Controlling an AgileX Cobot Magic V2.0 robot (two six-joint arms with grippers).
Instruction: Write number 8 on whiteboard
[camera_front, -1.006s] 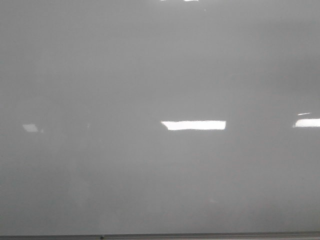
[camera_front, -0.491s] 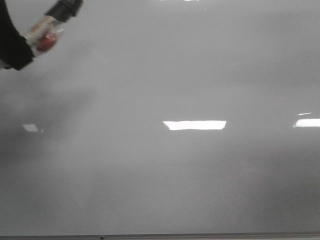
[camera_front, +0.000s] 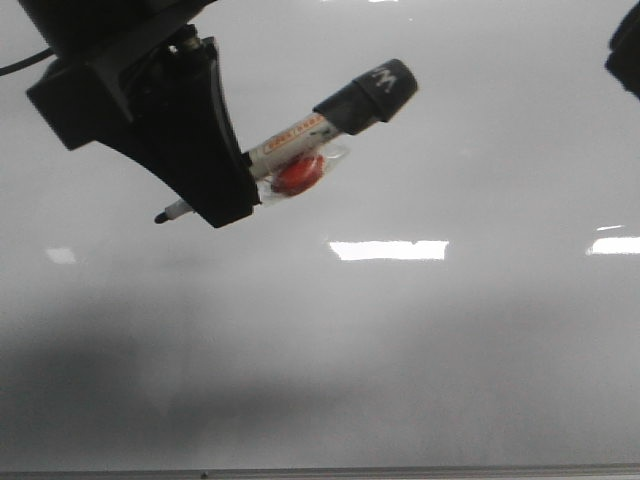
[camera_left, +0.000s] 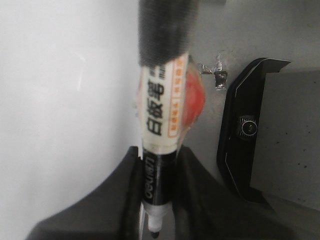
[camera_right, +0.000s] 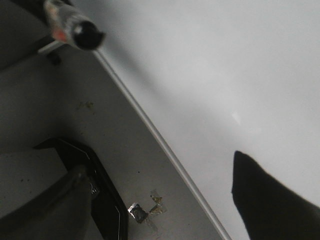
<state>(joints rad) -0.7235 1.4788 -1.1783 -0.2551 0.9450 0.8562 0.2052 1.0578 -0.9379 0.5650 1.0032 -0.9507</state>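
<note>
The whiteboard (camera_front: 420, 340) fills the front view, glossy pale grey, with a thin metal edge (camera_front: 400, 471) along the bottom. The number 8 is out of view; the board surface that shows carries no marker line. My left gripper (camera_front: 215, 195) hangs at the upper left, shut on a whiteboard marker (camera_front: 300, 135). The marker's black tip (camera_front: 160, 217) points left and its black cap (camera_front: 368, 94) points up and right. A red blob (camera_front: 298, 173) is taped to the barrel. In the left wrist view the fingers (camera_left: 192, 180) press the marker (camera_left: 159, 125) from both sides. My right gripper (camera_right: 160, 210) is open and holds nothing.
Bright light reflections (camera_front: 388, 249) lie across the board. Beside the board's edge (camera_right: 150, 125) lies a grey surface with a black framed device (camera_left: 247, 130) and scraps of tape (camera_right: 145, 210). A dark part of the right arm (camera_front: 628, 45) shows at the upper right.
The board was bare a second ago. My left gripper has since come in from the upper left and moved right and down with the marker. The right arm's edge has appeared.
</note>
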